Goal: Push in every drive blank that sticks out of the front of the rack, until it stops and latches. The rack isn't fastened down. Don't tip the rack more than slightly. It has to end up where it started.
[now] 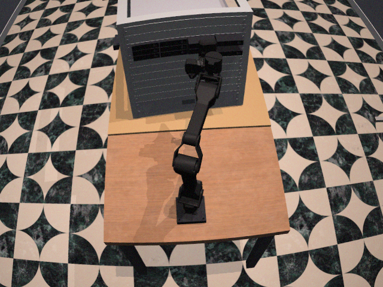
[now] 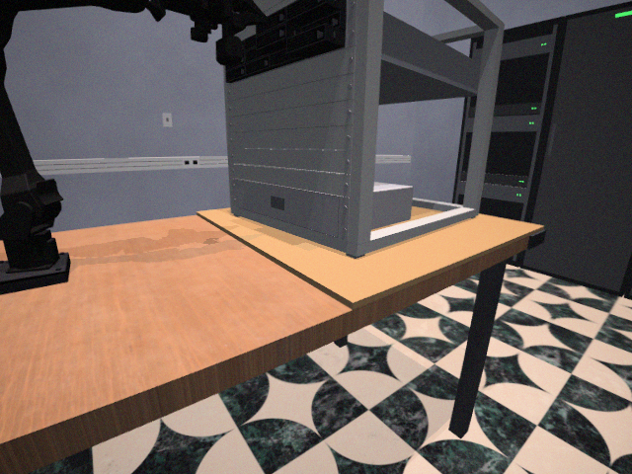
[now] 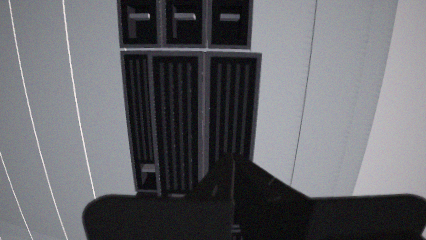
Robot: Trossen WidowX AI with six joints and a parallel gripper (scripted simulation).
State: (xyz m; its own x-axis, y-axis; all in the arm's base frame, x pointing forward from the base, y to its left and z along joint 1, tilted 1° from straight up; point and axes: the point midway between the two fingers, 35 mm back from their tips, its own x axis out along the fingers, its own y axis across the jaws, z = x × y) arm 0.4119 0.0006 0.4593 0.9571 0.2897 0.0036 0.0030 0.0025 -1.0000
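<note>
The grey rack (image 1: 160,89) (image 2: 290,122) (image 3: 95,100) stands upright on the yellow board. Its drive bay of dark blanks (image 1: 145,52) (image 2: 306,36) runs across the upper front. In the wrist view, the middle blank (image 3: 175,115) and the right blank (image 3: 232,100) look nearer than the narrow left blank (image 3: 139,110). In the top view, a blank (image 1: 193,40) just left of the gripper sticks out, and blanks to its right also appear to. My gripper (image 1: 207,41) (image 3: 230,160) is shut and empty, its tips over the right blank's lower part. Contact cannot be told; fingers hide the handle ends.
The yellow board (image 1: 253,115) (image 2: 398,270) lies on the wooden table (image 1: 238,185) (image 2: 153,326), and the arm's base (image 1: 190,216) is bolted near the front. A pale box (image 2: 393,203) sits inside the rack's open frame. A tall dark cabinet (image 2: 587,153) stands behind.
</note>
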